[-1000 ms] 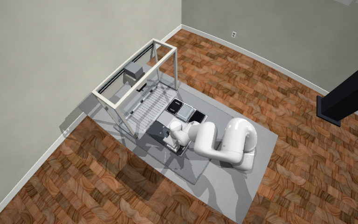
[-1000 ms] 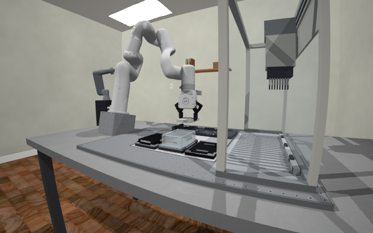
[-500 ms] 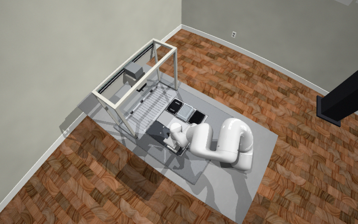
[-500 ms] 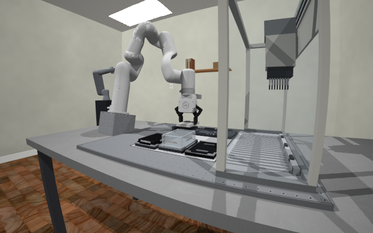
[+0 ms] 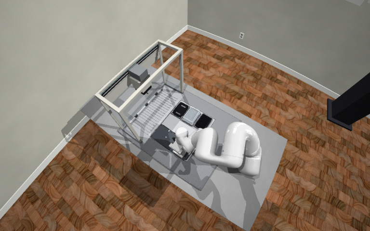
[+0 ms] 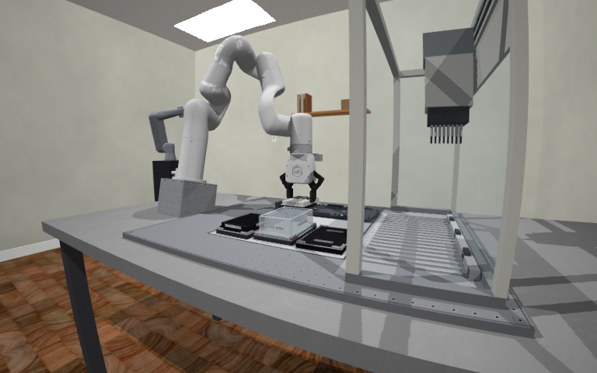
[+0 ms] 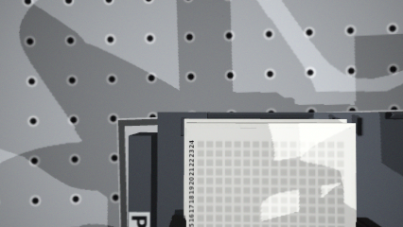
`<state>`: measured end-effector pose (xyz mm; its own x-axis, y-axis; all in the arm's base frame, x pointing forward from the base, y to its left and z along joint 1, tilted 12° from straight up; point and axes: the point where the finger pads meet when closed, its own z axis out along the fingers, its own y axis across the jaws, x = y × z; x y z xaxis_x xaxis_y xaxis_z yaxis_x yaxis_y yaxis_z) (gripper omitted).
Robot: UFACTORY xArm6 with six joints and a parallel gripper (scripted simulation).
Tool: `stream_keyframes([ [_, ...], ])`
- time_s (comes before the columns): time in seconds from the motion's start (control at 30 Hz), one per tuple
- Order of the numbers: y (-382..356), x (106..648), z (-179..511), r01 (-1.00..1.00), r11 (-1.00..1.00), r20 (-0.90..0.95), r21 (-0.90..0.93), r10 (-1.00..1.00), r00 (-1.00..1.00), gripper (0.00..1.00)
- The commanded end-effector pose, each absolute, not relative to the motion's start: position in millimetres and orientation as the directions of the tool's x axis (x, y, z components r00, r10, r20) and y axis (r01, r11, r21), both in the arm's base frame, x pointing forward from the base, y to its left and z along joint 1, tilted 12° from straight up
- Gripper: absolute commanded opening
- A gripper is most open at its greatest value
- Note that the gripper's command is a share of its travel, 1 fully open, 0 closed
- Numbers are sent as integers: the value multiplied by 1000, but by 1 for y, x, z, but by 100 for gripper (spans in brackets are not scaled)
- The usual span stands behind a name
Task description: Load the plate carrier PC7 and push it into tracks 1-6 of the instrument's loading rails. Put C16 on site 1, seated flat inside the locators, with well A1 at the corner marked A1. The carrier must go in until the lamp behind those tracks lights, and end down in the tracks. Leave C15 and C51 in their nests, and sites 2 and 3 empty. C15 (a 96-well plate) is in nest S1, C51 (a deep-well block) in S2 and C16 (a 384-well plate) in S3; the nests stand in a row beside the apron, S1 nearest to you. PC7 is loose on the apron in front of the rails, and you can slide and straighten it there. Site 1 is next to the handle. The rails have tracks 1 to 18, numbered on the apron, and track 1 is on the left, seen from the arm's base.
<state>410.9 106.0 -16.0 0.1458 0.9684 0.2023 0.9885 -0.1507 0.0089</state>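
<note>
Plate C16 (image 6: 297,202) (image 7: 270,180) sits between the gripper's (image 5: 180,151) (image 6: 301,196) (image 7: 272,222) widely spread fingers, gripped low over the handle end of carrier PC7 (image 5: 163,136) (image 6: 346,211) (image 7: 170,165), outside the loading rails (image 5: 155,109) (image 6: 413,242). We cannot tell whether it is fully seated. Beside the apron, we see C15 (image 5: 204,120) (image 6: 240,221) and C51 (image 5: 191,115) (image 6: 286,221) in their nests.

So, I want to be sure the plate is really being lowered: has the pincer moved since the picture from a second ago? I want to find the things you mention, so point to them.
Yes, down: against the wall shelf (image 6: 339,113), the pincer (image 5: 178,150) (image 6: 301,196) (image 7: 273,221) hangs lower than before.
</note>
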Motion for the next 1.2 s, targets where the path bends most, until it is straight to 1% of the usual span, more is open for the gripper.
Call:
stream_keyframes([
  [0.0, 106, 412, -15, 988, -151, 203, 12, 968, 145, 0],
  [1.17, 108, 413, -25, 988, -151, 203, 12, 968, 145, 0],
])
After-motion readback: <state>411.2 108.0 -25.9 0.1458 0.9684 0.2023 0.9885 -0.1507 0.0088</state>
